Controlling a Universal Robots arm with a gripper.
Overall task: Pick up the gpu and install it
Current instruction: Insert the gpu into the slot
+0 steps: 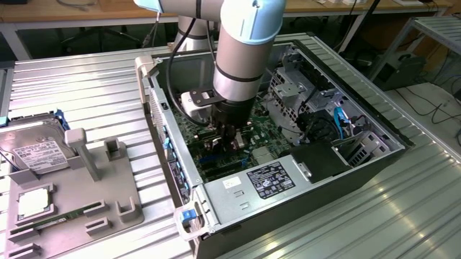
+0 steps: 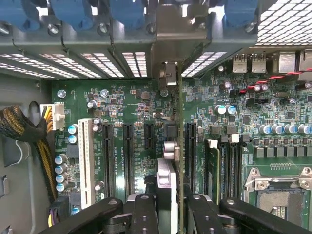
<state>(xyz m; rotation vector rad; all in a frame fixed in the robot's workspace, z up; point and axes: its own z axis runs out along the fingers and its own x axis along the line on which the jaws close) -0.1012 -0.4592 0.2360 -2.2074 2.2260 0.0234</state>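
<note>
Between the two black fingers (image 2: 146,214) of the gripper (image 2: 170,217), the gpu (image 2: 178,161) is held edge-on and upright, so that it is seen as a thin vertical card with a silvery part beside it. Its metal end bracket (image 2: 168,58) is seen against the rear slot openings of the computer case (image 1: 374,162). The card is placed over the green motherboard (image 2: 126,105), in line with the long black expansion slots (image 2: 108,156), with a white slot (image 2: 86,156) further aside. Whether the card is already seated in a slot cannot be told. The gripper is closed narrowly on the card.

From the exterior view, the arm (image 1: 241,48) is seen reaching down into the open case, and the gripper (image 1: 229,141) is low over the board, near the power supply (image 1: 263,181). On the exterior view's left, a grey holder (image 1: 79,199) is standing on the ribbed metal desk (image 1: 86,86), and a hard drive (image 1: 32,148) with a white label is resting in it. A memory stick (image 1: 51,221) is also lying in the holder.
</note>
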